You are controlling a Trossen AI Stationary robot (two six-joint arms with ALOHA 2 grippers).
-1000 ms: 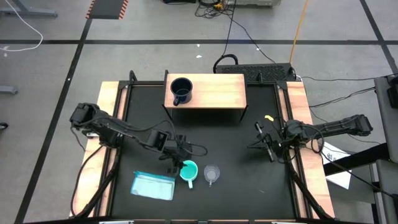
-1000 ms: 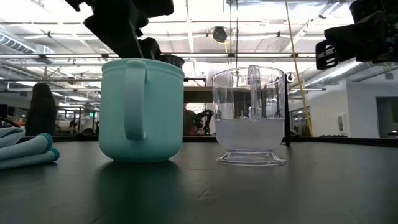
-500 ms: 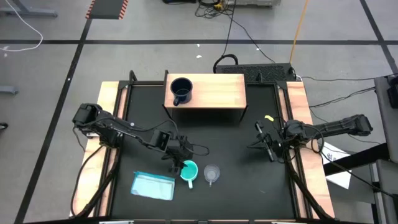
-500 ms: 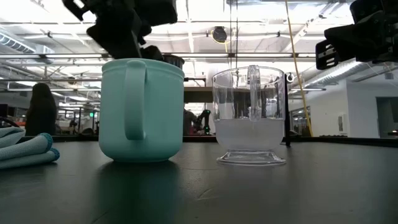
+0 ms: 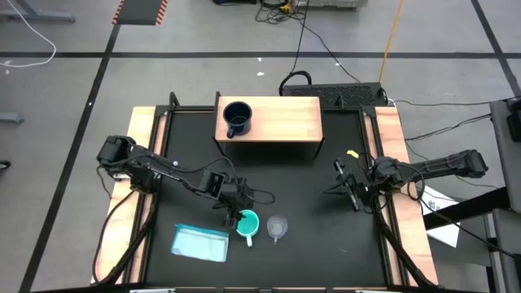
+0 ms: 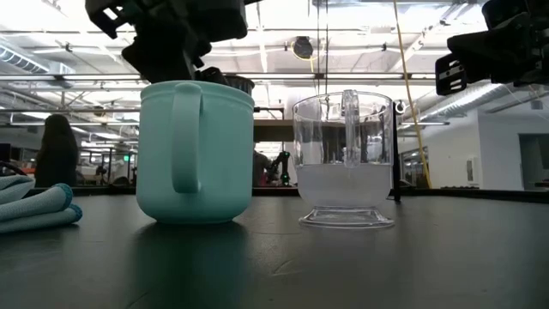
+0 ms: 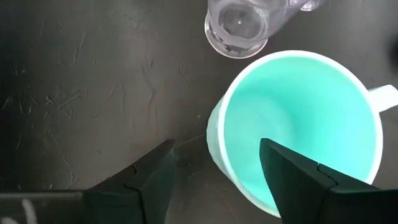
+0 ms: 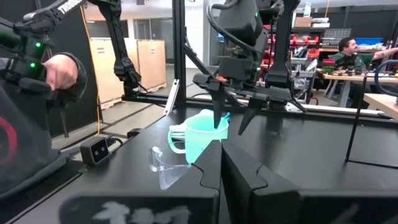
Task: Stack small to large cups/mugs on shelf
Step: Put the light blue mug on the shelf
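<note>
The turquoise handled mug [image 5: 247, 222] stands upright on the black table, and the clear cup [image 5: 278, 226] stands just to its right. The navy mug [image 5: 237, 118] stands on the left part of the wooden shelf [image 5: 281, 122] at the far side. My left gripper [image 7: 217, 165] is open just above the turquoise mug [image 7: 298, 130]. One finger is outside the mug's wall and one is over its hollow, and I see no touch. My right gripper [image 5: 346, 189] hangs shut and empty at the table's right.
A flat light-blue packet [image 5: 201, 242] lies near the front left, beside the turquoise mug. A person's hand and sleeve [image 8: 59, 71] show beyond the table in the right wrist view. Bare black table lies between the mugs and the shelf.
My left gripper has crept a little toward the turquoise mug and stays open. The mugs and the cup have not moved.
</note>
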